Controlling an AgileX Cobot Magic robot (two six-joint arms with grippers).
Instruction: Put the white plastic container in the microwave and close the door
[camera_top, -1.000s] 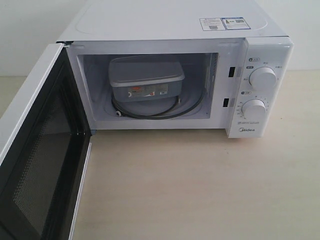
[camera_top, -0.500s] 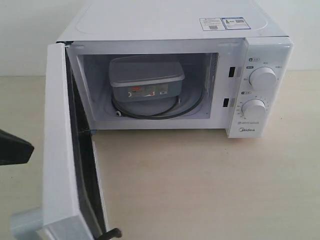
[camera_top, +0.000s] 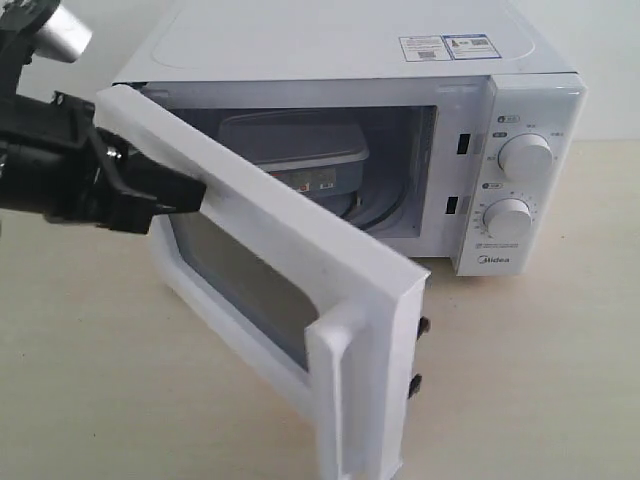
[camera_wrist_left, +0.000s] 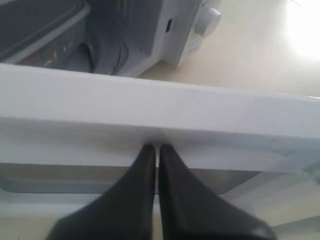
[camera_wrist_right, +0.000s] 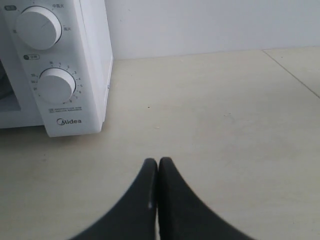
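**A:** Which step is in hand?

**B:** The second one. The rectangular white translucent plastic container (camera_top: 300, 150) already sits inside the boxy white Midea microwave (camera_top: 330, 40), on the glass turntable, towards ten o'clock of the cavity in the exterior view. What's left is the white door with the dark mesh window (camera_top: 300, 245). It stands roughly half shut, hinged at the cavity's nine o'clock side, with its long bar handle (camera_top: 340, 400) pointing to about six o'clock.

**A:** And the left gripper (camera_top: 198, 192)?

**B:** It reaches in from nine o'clock. Its black fingers are pressed together with nothing between them. In the left wrist view the left gripper's tips (camera_wrist_left: 152, 148) touch the door's white outer frame just above the window, so it's pushing rather than gripping.

**A:** What does the next move call for?

**B:** I'd judge a steady push through an arc towards three o'clock. The contact has to follow the panel as it turns, until the latch hooks at the free edge meet the slots beside the two round dials (camera_top: 525, 155).

**A:** The right gripper (camera_wrist_right: 158, 161)?

**B:** Its fingers are closed flat against each other and hold nothing. It hangs over the bare beige tabletop (camera_wrist_right: 225, 125), clear of the door's path.
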